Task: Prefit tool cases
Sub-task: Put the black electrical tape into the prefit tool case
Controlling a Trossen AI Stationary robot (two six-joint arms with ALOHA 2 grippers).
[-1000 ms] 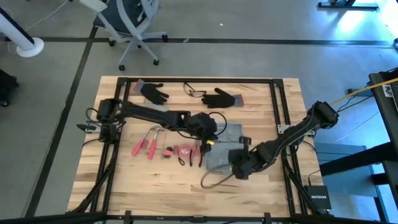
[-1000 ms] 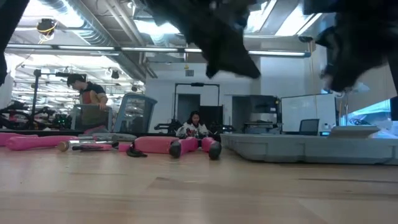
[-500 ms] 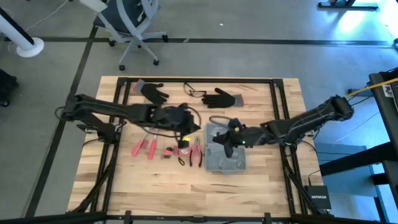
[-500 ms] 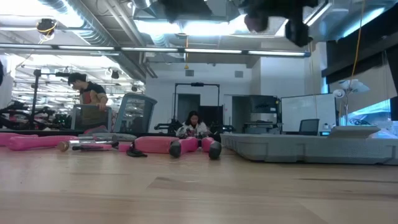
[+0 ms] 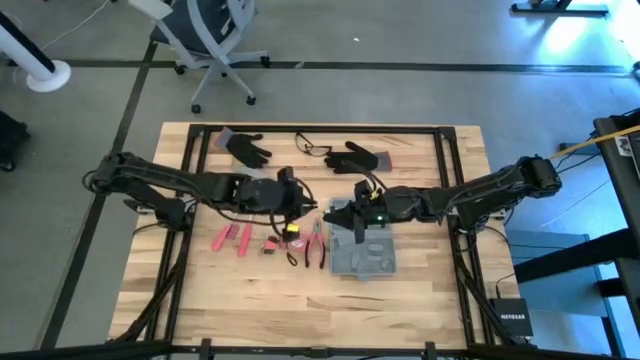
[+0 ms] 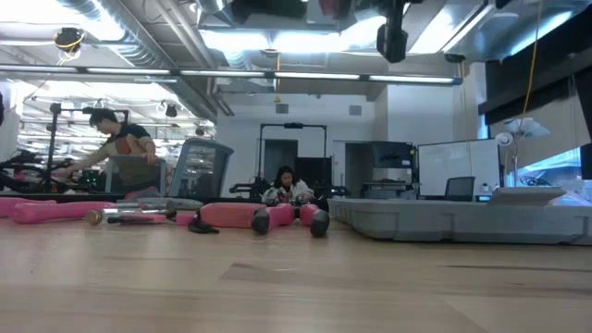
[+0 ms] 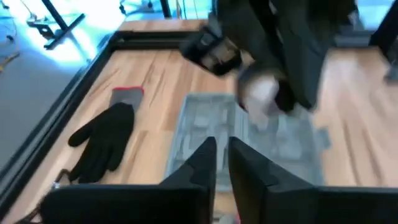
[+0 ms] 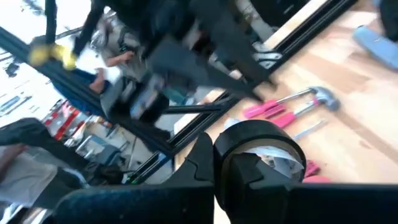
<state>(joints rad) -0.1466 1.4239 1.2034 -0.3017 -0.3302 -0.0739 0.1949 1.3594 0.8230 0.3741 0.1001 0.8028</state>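
The grey-blue tool case [image 5: 365, 255] lies flat on the wooden table, right of centre; it also shows in the left wrist view [image 7: 205, 124] and the low view [image 6: 462, 222]. My left gripper [image 5: 293, 203] hovers left of the case above the red-handled tools. It points toward the case, its fingers [image 7: 222, 163] a narrow slit apart with nothing between them. My right gripper [image 5: 350, 215] hangs over the case's far left corner. It points level toward the left arm, shut [image 8: 214, 165] on the rim of a dark round roll.
Red-handled pliers [image 5: 318, 247] and other red tools [image 5: 232, 237] lie left of the case. A hammer [image 8: 292, 102] lies among them. Two black gloves [image 5: 245, 149] [image 5: 360, 157] and glasses [image 5: 312, 148] lie along the far edge. People show beyond the table.
Both grippers have risen off the case. My left gripper has drawn back from the case's far left corner toward the table's left. My right gripper has moved from the case's near part toward its far left corner, tipping from pointing down to level. The case has stayed put.
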